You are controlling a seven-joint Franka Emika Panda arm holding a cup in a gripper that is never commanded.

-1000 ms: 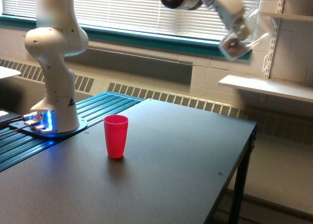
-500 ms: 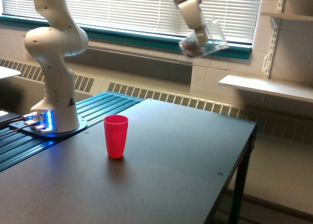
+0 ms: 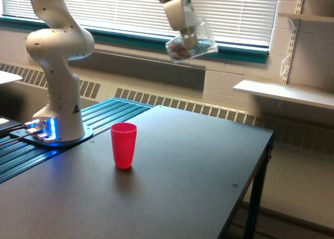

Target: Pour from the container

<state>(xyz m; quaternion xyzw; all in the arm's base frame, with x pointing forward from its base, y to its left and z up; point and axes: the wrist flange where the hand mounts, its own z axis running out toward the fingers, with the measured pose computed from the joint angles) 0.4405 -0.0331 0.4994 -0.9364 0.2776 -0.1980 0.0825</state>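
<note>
Window blinds and a radiator grille behind a dark table. Red cup: upright, nearer the table's left edge. Hand: clamped on the clear container, tilted on its side high above the table, reddish-brown bits inside.

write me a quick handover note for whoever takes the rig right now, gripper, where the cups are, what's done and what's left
Gripper: shut on the clear cup, held high in the air in front of the window blinds, tilted on its side with small reddish-brown bits showing inside.
Red cup: upright on the dark table, nothing touching it. It sits well below the clear cup and toward the exterior view's left of it.
Done: clear cup is picked up and carried aloft.
Left: nothing looks poured yet. The clear cup likely needs to come over and down to the red cup before tipping the bits in.
</note>
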